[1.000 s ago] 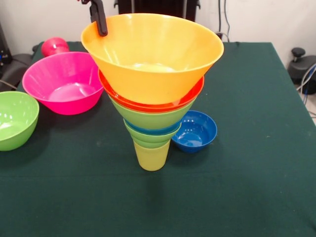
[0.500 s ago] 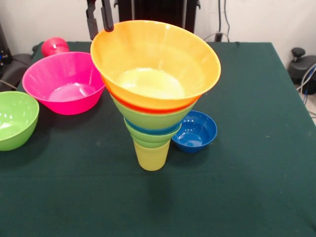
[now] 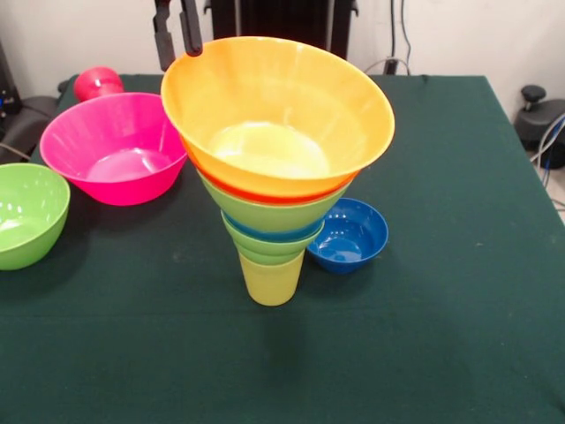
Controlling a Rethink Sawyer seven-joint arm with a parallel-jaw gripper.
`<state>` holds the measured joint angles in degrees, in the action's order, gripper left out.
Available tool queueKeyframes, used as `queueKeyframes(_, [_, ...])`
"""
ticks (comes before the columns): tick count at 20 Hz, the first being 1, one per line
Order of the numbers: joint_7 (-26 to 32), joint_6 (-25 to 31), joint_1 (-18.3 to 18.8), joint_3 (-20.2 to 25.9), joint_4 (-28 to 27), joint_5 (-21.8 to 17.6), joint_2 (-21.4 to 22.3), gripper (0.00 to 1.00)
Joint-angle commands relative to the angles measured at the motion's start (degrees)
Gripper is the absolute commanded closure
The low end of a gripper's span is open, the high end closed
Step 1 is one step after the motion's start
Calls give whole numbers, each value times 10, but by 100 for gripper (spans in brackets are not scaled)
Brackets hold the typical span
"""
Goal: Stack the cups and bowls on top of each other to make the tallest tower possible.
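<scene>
The gripper (image 3: 177,34) hangs at the far left rim of the yellow-orange bowl (image 3: 291,106), its 2 dark fingers (image 3: 192,28) spread apart with nothing between them, so the bowl looks released and sits tilted toward the near side. Going near to far: the yellow cup (image 3: 272,280) stands mouth-up on the green cloth of the table (image 3: 424,353) as the base of the tower (image 3: 275,194), whose long axis runs upright; above it nest lime green, blue, lime green and orange-red bowls, each glossy, smooth plastic and wider than the last. Just beside the cup, right and slightly farther, rests the dark blue bowl (image 3: 350,233). At the left edge sits a lime green bowl (image 3: 26,212), beyond it the pink bowl (image 3: 115,147), nearest the gripper and probably the next candidate, below and left of it. Farthest back on the left is the red cup (image 3: 97,82).
</scene>
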<state>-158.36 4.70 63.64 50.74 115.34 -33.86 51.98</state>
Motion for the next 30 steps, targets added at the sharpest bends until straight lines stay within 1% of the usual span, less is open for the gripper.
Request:
queueKeyframes(1, [59,37,-6,10,19,-24,-15,0])
queueKeyframes(4, [65,47,13,36,29,-8,-4,0])
queueKeyframes(5, [71,60,29,56,35,6,8,0])
queueKeyframes(8, [80,86,55,97,46,37,33,0])
queueKeyframes(9, [85,100,68,116,50,54,48,0])
queueKeyframes(11, [91,118,80,136,50,73,62,0])
queueKeyframes(16, [101,148,94,163,31,99,72,0])
queueKeyframes(19, [100,166,103,183,27,121,91,0])
queueKeyframes(23, [104,188,111,196,14,138,106,0])
queueKeyframes(27, [139,230,131,214,-15,151,102,0])
queueKeyframes(30, [164,260,128,205,-51,141,84,0])
